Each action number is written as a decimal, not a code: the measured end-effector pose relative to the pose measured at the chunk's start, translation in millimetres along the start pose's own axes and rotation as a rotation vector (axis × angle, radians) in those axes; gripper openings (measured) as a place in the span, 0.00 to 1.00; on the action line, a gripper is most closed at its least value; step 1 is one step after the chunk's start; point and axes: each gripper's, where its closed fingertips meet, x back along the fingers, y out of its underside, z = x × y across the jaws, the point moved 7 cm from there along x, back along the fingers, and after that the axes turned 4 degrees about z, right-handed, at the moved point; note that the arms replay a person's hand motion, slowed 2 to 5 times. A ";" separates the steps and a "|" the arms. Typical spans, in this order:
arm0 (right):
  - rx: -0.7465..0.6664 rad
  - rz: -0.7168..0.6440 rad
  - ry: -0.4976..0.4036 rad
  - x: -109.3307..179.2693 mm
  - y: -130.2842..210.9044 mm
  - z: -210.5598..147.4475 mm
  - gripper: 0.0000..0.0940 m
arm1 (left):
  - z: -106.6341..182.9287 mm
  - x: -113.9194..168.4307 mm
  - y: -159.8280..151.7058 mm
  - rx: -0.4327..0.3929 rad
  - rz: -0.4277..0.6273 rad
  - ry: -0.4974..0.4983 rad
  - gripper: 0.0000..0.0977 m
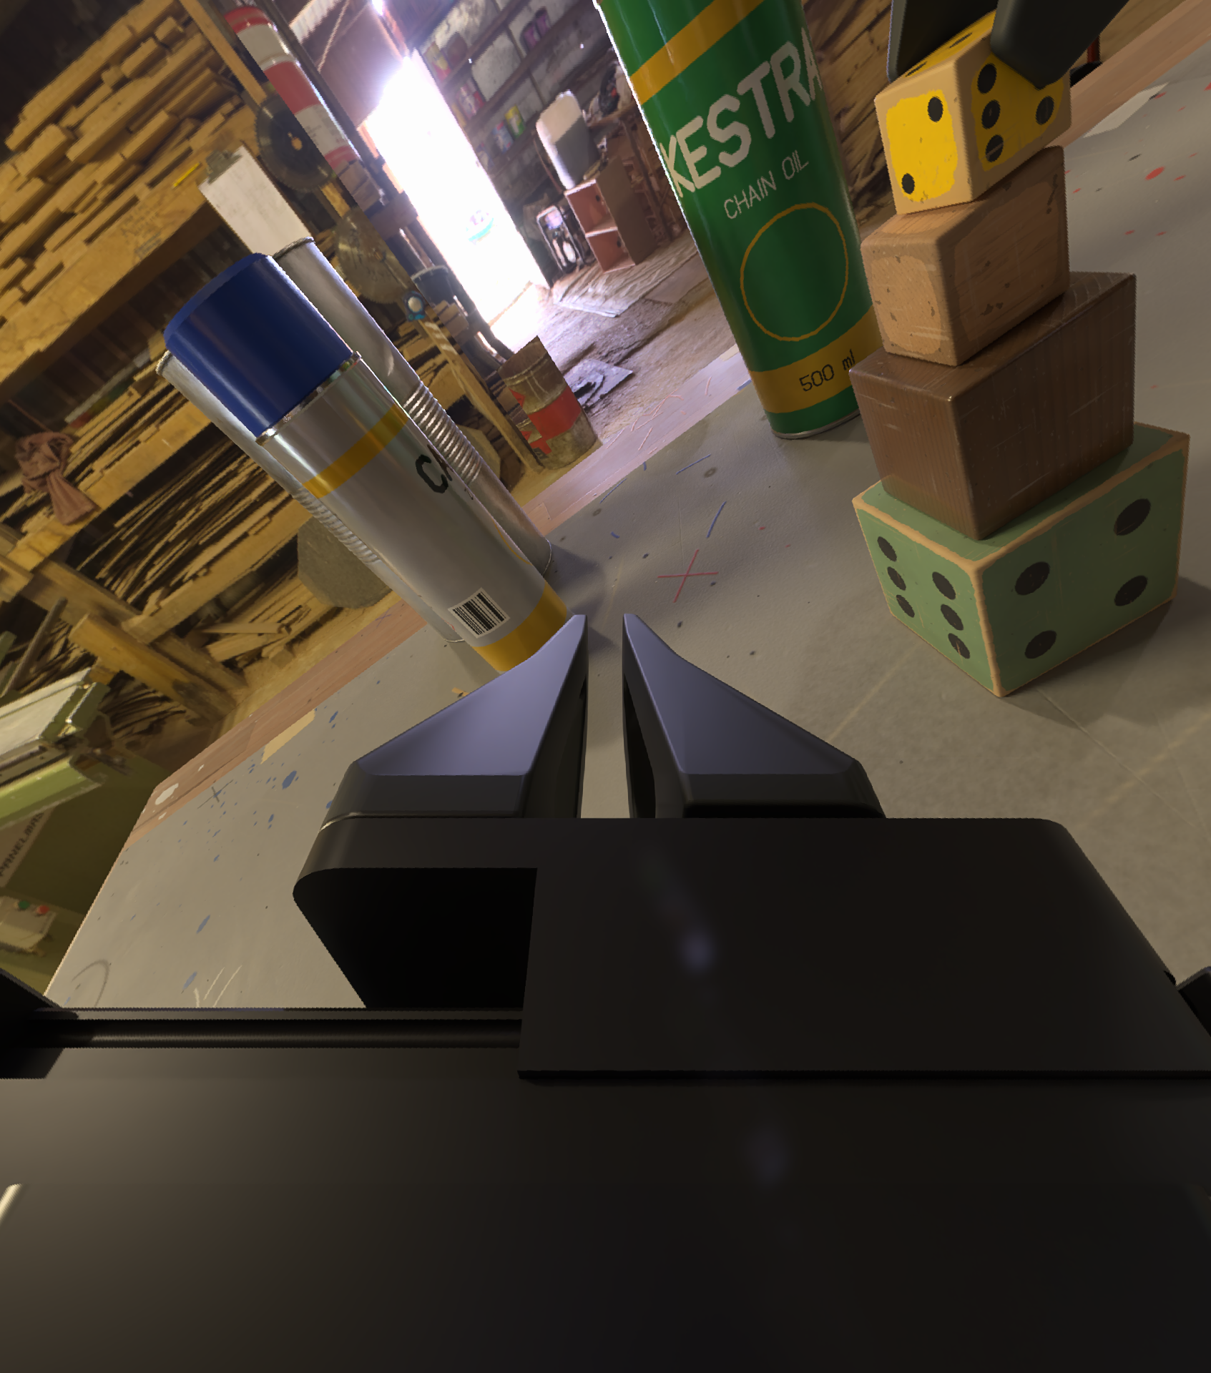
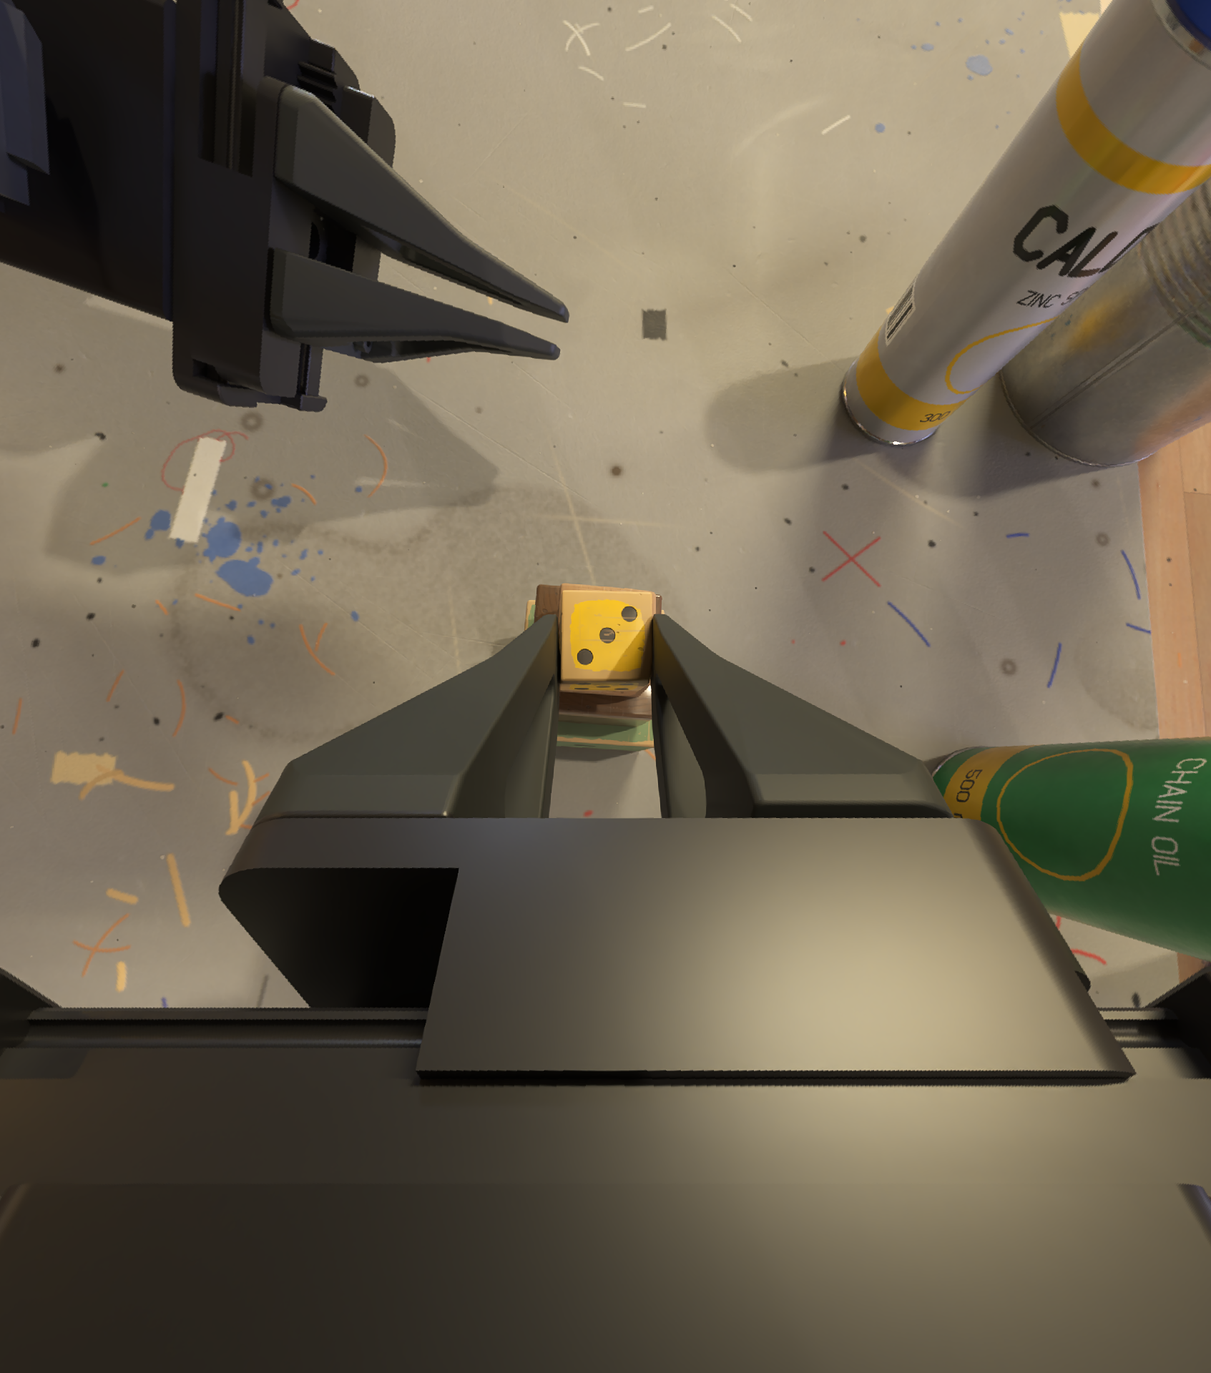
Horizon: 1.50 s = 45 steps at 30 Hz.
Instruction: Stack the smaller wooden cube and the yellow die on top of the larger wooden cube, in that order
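The larger wooden cube [image 1: 996,416], dark brown, is seen in the left wrist view at the right of the scene, resting on a big green die [image 1: 1033,587] that sits on the grey table [image 1: 661,706]. On it the smaller wooden cube [image 1: 966,275], lighter in colour, is set, slightly turned against the cube beneath. On top of that the yellow die [image 1: 959,141] is placed, so the tower appears complete in the asked order.

The right gripper [image 2: 606,639] is closed on the yellow die, its fingers pressed against two opposite sides from above. What is judged to be left is the release of the die and a clean withdrawal upward; a sideways nudge could topple the tall, slightly staggered stack.

The left gripper [image 1: 604,624] is held low over the table, well apart from the stack, its jaws nearly together with only a narrow slit between them and nothing held.

A green spray can [image 1: 758,223] stands just left of the stack and beyond it; a silver can with a blue cap [image 1: 364,461] and a plain metal cylinder [image 1: 424,416] stand farther left.
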 end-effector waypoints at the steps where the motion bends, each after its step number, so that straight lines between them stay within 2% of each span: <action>1: 0.000 0.000 0.000 0.0 0.0 0.0 0.22 | 0.0 0.0 0.0 0.000 0.000 0.000 0.08; 27: 0.002 -0.005 0.000 -0.9 -0.3 1.0 0.22 | -0.1 -0.1 -0.7 0.002 0.004 0.000 0.08; 30: -0.002 -0.004 0.001 -2.4 1.5 0.9 0.27 | -0.3 -0.1 -1.0 0.003 0.005 -0.001 0.08; 38: -0.010 -0.004 -0.004 -6.5 7.1 -0.8 0.34 | -0.4 -0.1 -1.3 0.004 0.007 -0.001 0.08; 45: -0.025 0.014 -0.004 -6.5 8.7 -1.7 0.35 | -0.4 -0.1 -1.4 0.004 0.007 -0.001 0.08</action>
